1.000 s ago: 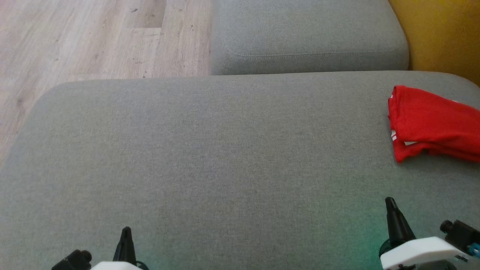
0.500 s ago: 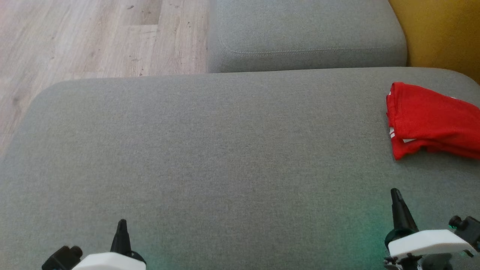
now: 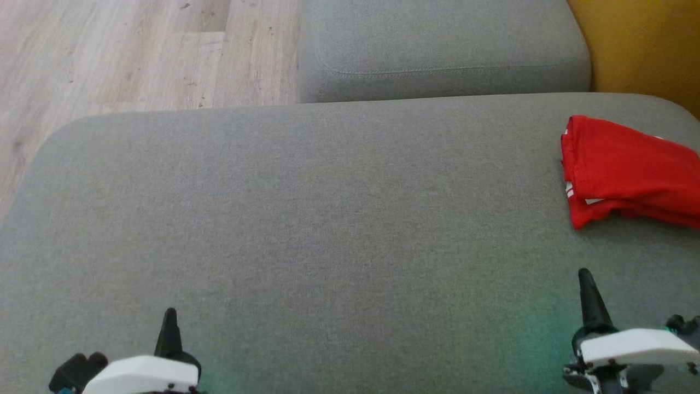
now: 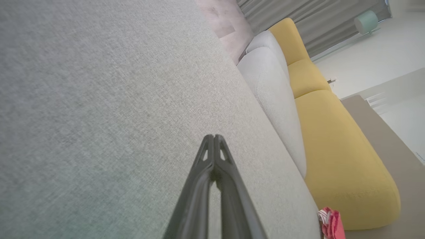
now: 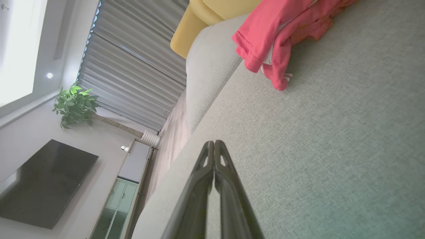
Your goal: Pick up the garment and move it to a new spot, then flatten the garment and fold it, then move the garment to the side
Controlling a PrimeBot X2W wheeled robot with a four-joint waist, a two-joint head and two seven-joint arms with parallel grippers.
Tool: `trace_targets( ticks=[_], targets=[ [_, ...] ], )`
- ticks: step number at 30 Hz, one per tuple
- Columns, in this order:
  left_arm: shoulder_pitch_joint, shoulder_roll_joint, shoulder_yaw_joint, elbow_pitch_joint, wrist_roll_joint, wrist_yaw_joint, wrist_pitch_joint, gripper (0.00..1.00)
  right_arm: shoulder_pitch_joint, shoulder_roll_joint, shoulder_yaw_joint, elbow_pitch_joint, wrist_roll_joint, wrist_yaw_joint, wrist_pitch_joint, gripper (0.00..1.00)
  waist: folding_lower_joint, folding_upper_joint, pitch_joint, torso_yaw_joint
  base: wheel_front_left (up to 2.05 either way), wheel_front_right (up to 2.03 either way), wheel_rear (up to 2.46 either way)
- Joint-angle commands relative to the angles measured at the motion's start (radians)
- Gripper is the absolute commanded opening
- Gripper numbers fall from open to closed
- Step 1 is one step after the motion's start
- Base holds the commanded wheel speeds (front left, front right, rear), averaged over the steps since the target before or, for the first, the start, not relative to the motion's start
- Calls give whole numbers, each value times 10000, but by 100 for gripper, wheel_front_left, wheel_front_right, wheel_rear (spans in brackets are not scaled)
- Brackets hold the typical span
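Shifting since a second ago: the whole head view, so the camera has moved. Within it both end effectors stand a little further forward over the seat, and the garment keeps its place.

1. Grey seat cushion (image 3: pixel 328 219): broad and bare between and ahead of both end effectors. Its far edge meets a second grey cushion (image 3: pixel 437 49). Wood floor (image 3: pixel 109 54) lies past the far-left corner and yellow upholstery (image 3: pixel 645 49) ahead-right.
2. Red garment (image 3: pixel 629 169): folded and lying on the seat, ahead and slightly right of the right end effector (image 3: pixel 585 273) but apart from it, close to the seat's right edge. It is well apart from the left end effector (image 3: pixel 168 313).
3. End effectors: both clenched, fingers pressed together, grasping nothing.
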Motion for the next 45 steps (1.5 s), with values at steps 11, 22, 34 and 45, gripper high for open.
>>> trace_targets(
  ticks=[11, 22, 34, 45],
  targets=[
    [-873, -274, 1086, -170, -1033, -572, 366, 0, -949, -212, -61, -190, 1676, 48, 151, 0, 0, 0, 95, -85, 0, 0, 0],
    [-1062, -519, 1648, -105, -1744, -936, 657, 0, -1187, -216, -175, -108, 2839, 54, 257, 0, 0, 0, 167, -150, 0, 0, 0],
    [-1290, -817, 2329, -27, -2602, -1375, 1009, 0, -1475, -217, -316, -9, 4238, 60, 388, 0, 0, 0, 255, -229, 0, 0, 0],
    [-1498, -1091, 2953, 44, -3385, -1777, 1332, 0, -1738, -216, -449, 82, 5515, 66, 511, 0, 0, 0, 335, -301, 0, 0, 0]
  ],
)
